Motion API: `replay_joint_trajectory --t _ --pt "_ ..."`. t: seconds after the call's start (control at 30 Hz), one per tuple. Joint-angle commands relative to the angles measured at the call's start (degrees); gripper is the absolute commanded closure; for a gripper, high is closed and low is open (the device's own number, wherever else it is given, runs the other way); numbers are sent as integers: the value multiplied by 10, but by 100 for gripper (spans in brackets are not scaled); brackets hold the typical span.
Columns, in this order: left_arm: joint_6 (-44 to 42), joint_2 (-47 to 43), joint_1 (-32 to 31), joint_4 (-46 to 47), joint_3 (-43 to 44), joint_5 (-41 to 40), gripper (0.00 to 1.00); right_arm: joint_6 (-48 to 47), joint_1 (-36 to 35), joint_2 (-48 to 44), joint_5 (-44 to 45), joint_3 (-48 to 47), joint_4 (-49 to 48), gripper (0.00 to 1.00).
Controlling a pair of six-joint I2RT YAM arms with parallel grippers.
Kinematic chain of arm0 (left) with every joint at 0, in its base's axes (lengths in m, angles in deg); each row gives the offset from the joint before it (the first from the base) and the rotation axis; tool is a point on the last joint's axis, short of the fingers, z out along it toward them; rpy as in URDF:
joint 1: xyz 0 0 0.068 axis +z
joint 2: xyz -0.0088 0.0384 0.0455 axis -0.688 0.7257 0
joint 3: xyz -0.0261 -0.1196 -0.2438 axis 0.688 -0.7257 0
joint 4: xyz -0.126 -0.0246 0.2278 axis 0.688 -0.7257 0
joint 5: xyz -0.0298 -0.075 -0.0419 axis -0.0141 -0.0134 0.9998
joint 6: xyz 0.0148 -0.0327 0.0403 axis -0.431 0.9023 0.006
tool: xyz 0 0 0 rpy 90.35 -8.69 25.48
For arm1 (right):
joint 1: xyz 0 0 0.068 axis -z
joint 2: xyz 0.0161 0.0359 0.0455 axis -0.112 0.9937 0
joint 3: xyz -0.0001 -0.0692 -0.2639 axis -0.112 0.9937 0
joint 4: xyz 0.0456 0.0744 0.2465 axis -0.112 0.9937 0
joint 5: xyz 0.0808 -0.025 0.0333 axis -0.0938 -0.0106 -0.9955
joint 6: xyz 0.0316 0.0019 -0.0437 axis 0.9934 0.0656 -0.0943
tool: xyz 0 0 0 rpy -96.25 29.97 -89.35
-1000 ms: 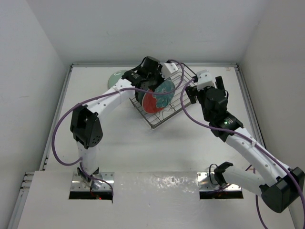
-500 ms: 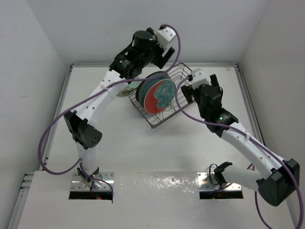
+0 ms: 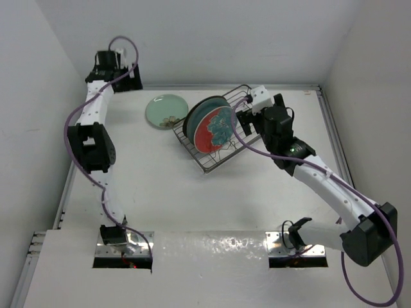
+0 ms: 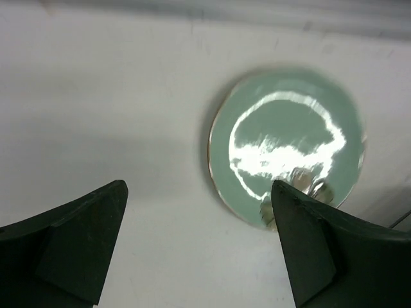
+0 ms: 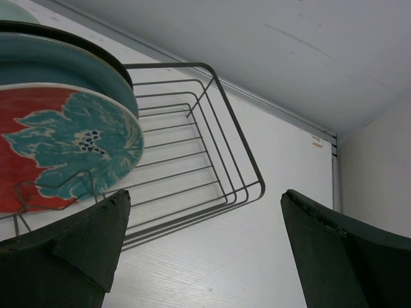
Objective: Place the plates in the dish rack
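The dark wire dish rack stands at mid-back of the table. A red-rimmed plate with a teal centre stands on edge in it, and a dark teal plate stands right behind that. In the right wrist view the same red plate and teal plate fill the rack's left end. A pale mint plate lies flat on the table left of the rack. My left gripper hangs high at the back left, open and holding nothing, over the table just left of the mint plate. My right gripper is open by the rack's right side.
White walls close in the table at the back and on both sides. A raised rim runs along the table's back edge behind the rack. The rack's right half holds no plate.
My left gripper opened and let go of the red-rimmed plate, which now stands in the rack. The left arm then rose and swung to the back left. The right arm edged left toward the rack.
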State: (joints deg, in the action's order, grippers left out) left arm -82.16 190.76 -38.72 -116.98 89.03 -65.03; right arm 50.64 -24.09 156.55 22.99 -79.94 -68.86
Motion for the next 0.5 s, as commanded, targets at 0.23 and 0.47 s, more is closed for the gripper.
replay_joint_trajectory --t 0.23,0.47 --pt "45 94 68 -14 -79 236 16 40 -2 25 -59 -61 14 3" --pt "69 137 67 5 -90 287 25 59 -2 48 -66 -87 24 5"
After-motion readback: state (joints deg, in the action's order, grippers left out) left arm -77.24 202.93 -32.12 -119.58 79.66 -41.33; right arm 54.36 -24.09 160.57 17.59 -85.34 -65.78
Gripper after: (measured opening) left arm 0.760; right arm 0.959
